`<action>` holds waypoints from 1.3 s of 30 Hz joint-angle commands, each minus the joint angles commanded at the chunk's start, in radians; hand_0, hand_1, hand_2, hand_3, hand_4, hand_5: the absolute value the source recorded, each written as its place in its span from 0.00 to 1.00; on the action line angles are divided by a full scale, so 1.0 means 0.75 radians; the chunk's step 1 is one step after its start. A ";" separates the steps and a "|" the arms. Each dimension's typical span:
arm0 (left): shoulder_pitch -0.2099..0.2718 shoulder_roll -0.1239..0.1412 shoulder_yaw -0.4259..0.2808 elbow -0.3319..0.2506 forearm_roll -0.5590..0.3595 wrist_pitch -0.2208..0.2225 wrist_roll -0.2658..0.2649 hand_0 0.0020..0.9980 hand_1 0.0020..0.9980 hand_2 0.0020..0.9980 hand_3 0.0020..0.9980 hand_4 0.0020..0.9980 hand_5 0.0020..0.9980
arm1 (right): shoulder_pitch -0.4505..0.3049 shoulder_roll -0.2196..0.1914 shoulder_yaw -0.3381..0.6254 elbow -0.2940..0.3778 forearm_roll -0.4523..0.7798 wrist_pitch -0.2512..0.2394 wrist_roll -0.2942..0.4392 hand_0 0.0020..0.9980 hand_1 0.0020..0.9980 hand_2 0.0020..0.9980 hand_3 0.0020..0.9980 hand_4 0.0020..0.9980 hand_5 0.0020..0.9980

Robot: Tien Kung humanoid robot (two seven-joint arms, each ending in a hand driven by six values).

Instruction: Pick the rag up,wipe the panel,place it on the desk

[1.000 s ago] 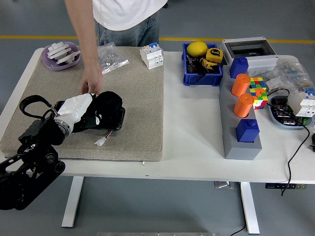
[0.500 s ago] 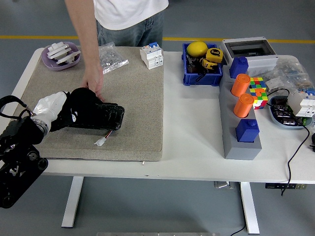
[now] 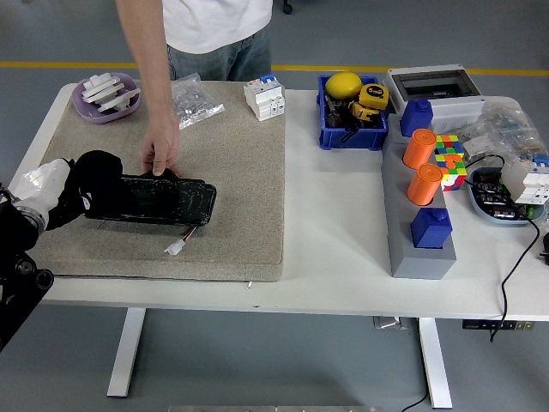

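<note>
Nearest you, at the left edge of the frame, the left hand [image 3: 47, 184], white-covered, is closed around a black rag [image 3: 93, 182], pressing it on the left end of the glossy black panel [image 3: 154, 200]. The panel lies flat on a beige mat [image 3: 232, 172] on the white table [image 3: 334, 223]; a small white connector [image 3: 176, 248] sits just below its right end. Beyond the panel, a person's hand [image 3: 160, 153] rests fingertips on its far edge. Further up: a purple dish [image 3: 107, 96] at upper left, a clear bag [image 3: 196, 101], a white breaker [image 3: 265, 97]. Your right arm is out of frame.
</note>
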 joint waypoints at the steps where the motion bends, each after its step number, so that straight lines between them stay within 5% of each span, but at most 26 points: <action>1: 0.001 0.001 -0.004 0.004 0.000 -0.001 0.001 0.30 0.55 0.75 0.51 0.00 0.00 | 0.000 0.000 0.000 -0.001 0.001 0.000 0.000 0.75 0.59 0.67 0.66 1.00 0.63; 15: -0.025 -0.005 0.049 -0.022 -0.014 -0.003 0.006 0.30 0.54 0.74 0.50 0.00 0.00 | 0.003 -0.001 0.000 0.000 0.002 -0.001 0.000 0.75 0.59 0.67 0.66 1.00 0.63; 39: -0.164 -0.042 0.389 -0.155 -0.047 -0.023 0.033 0.30 0.54 0.73 0.50 0.00 0.00 | 0.010 -0.001 -0.016 -0.007 0.018 0.005 0.001 0.74 0.58 0.67 0.66 1.00 0.63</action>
